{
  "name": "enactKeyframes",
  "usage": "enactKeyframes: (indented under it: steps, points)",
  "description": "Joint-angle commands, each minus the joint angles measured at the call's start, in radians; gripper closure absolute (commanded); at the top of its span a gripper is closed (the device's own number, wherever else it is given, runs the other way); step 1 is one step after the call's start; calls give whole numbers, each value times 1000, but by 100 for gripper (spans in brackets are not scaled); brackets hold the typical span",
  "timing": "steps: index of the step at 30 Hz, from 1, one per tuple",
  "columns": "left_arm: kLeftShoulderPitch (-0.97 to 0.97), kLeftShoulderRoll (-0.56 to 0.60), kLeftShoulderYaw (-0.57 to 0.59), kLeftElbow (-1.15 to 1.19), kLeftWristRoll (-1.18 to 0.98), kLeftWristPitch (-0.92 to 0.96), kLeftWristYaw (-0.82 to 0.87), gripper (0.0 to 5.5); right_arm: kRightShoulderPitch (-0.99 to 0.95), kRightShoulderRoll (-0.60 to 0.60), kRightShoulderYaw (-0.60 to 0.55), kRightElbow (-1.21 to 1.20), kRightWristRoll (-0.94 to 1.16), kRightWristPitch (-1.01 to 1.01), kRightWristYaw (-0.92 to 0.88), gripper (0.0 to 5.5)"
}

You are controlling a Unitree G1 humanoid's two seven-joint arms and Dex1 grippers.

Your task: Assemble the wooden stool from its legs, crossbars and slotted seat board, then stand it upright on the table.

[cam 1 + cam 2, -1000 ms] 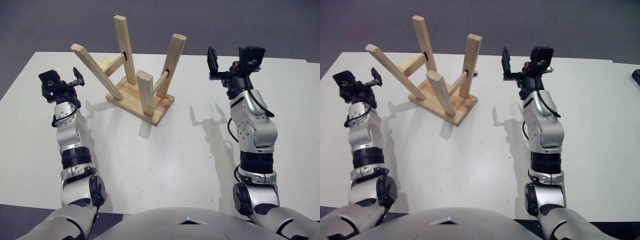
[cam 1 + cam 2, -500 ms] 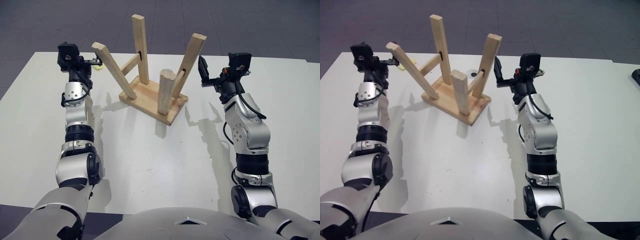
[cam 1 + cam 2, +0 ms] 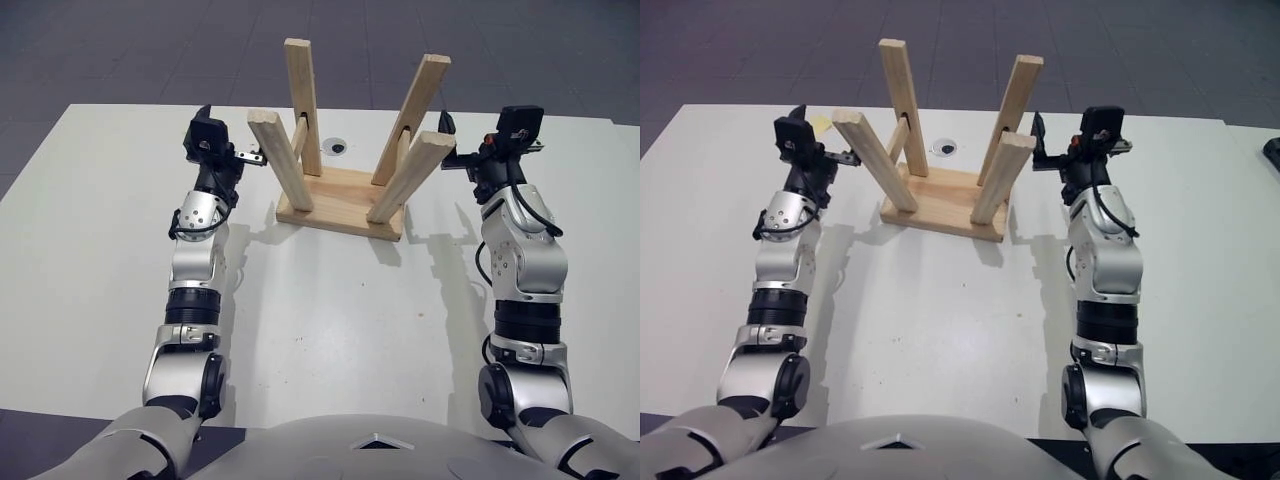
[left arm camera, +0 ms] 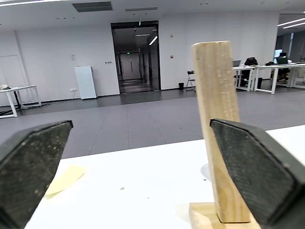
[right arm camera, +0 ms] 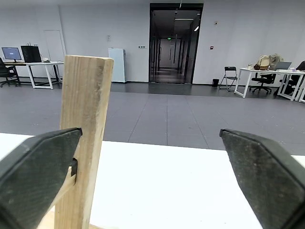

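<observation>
Near the far edge of the white counter [image 3: 320, 330]: pale wooden four-legged stool [image 3: 345, 187], upside down, seat board [image 3: 325, 208] lying flat.
Legs: pointing up, splayed; long axis roughly vertical.
Handling: looks stiff, lightish, grippy; I'd grab opposite legs, joints might wiggle.
Left pincer [image 3: 250, 156]: fingers apart, beside the near-left leg [image 3: 281, 160].
Right pincer [image 3: 449, 143]: apart too, beside the near-right leg [image 3: 410, 175].
</observation>
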State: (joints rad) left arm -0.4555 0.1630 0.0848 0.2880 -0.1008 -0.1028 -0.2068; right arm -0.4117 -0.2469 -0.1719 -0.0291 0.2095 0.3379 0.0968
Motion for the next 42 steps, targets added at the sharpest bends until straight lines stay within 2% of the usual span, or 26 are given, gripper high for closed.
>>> enactKeyframes:
  steps: [1, 11, 18, 24, 33, 38, 42]
  points:
    - [31, -21, -28, -88, 8, 61, 14, 10, 18, -25, 10, 42, -35, 18, 7, 11]
    - [98, -45, -109, -237, 30, 164, 8, 10, 110, 15, 74, -73, -33, 48, 48, 11]
    - [158, -17, -138, -356, 43, 245, -9, 10, 180, -28, 125, -233, -3, 112, 159, 11]
    - [198, 22, -125, -443, 37, 307, -15, 10, 217, -88, 124, -349, 34, 200, 227, 11]
    - [333, 1, -184, -636, 26, 448, 10, 10, 298, -105, 109, -543, 85, 345, 225, 11]
    - [329, -66, -63, -594, 14, 504, 150, 10, 274, -84, 67, -515, 79, 327, 206, 11]
    - [307, -113, 18, -589, -48, 538, 192, 10, 249, -96, -11, -471, 110, 283, 218, 11]
